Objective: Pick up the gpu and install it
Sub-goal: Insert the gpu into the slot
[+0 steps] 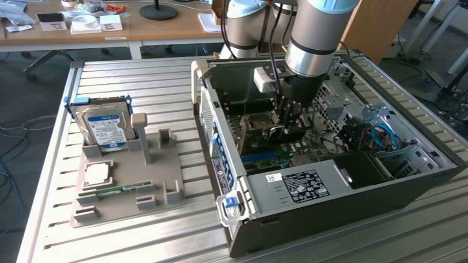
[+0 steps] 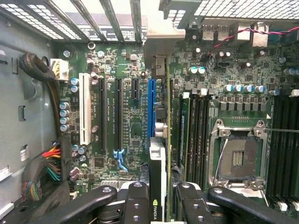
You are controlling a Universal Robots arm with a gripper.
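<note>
The slatted metal desk (image 1: 131, 241) carries everything here, and the big open computer case (image 1: 329, 208) lies on its side across the exterior view's right. The arm (image 1: 314, 33) reaches straight down into that case, over the green motherboard (image 2: 126, 140). On the exterior view's left a grey holder tray (image 1: 164, 181) sits well apart from the case, with the silver hard drive (image 1: 104, 127) standing upright in it.

Now inside the case: the gpu (image 2: 157, 163) is in the tool (image 2: 161, 200), seen edge-on, with a black finger (image 2: 135, 205) pressed against each face. The tool is clamped firmly on the card. The card's pale bracket end points toward the case's slotted rear wall. The card runs just beside the long blue slot (image 2: 152, 102). Whether its edge is touching the board, I can't tell from this angle. Back on the tray, a square processor chip (image 1: 97, 174) lies flat, with the slim green memory stick (image 1: 117, 191) just beside it.
</note>
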